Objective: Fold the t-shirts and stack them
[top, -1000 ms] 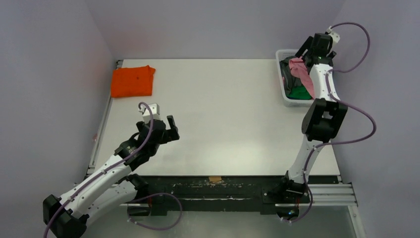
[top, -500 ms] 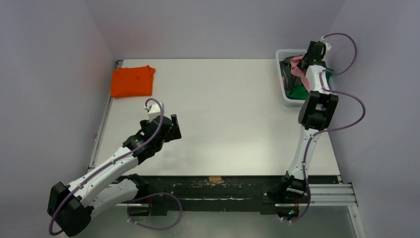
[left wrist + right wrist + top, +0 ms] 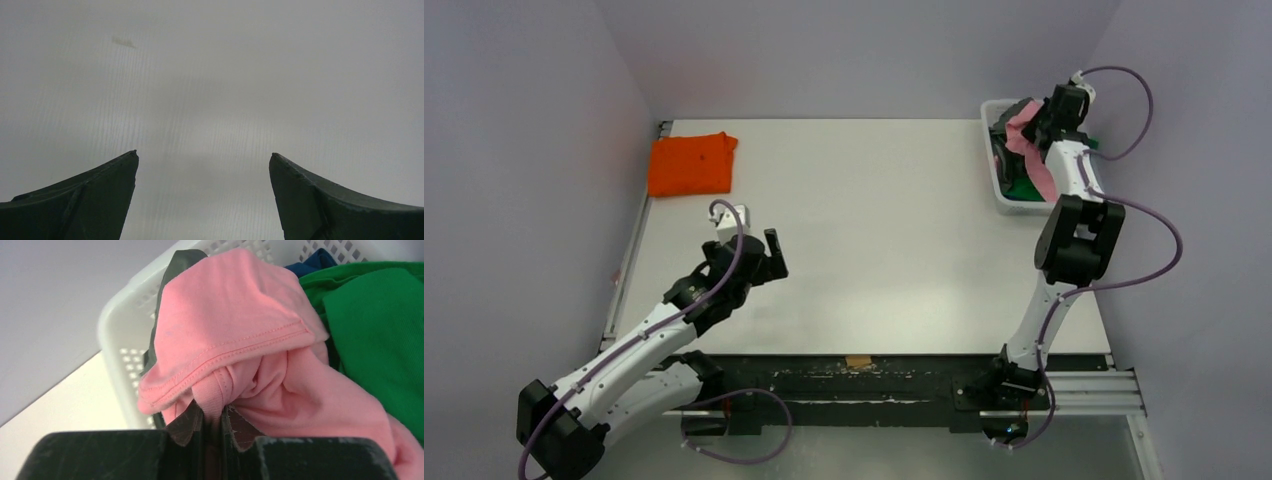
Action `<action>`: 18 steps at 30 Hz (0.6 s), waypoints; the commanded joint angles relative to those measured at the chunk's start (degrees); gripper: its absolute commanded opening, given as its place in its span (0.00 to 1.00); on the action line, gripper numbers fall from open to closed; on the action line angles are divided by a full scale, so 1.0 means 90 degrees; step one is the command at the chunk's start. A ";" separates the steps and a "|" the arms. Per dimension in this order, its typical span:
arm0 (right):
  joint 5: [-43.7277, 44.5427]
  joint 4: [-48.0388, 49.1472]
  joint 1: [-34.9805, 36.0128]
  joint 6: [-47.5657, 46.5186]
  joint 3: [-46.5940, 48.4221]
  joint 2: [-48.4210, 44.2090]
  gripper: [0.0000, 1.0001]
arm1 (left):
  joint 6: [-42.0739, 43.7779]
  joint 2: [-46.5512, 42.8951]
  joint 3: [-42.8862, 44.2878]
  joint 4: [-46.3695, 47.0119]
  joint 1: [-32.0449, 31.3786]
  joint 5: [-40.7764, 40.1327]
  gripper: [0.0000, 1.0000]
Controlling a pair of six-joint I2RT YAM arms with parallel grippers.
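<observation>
Right gripper point(image 3: 212, 412) clamped on pink t-shirt point(image 3: 235, 330) fold to pull it from basket point(image 3: 125, 325); left gripper point(image 3: 203, 154) wide, parked over bench point(image 3: 884, 220), likely for folding.

T-shirts point(image 3: 235, 315) in basket point(image 3: 120, 340) — far right

From above I see the whole white table point(image 3: 894, 260); the view behind my right tool point(image 3: 214, 410) shares its white perforated basket point(image 3: 120, 335), close up.

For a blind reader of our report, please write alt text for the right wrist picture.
The right gripper is shut on a fold of the pink t-shirt at the rim of a white basket. A green t-shirt lies in the basket at right.
</observation>
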 commanded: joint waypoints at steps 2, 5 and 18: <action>-0.0279 0.0431 0.0480 -0.0433 0.0332 -0.1155 0.06 | 0.0022 -0.0297 -0.0057 0.0133 0.0027 0.0018 1.00; 0.0015 0.0288 0.0761 -0.0781 0.0521 -0.1515 0.08 | -0.0001 -0.0429 -0.0097 0.0083 0.0033 0.0078 1.00; 0.1636 -0.0476 0.0899 -0.1343 0.1347 -0.1642 0.10 | -0.0038 -0.0775 -0.0209 0.0012 0.0043 0.0111 1.00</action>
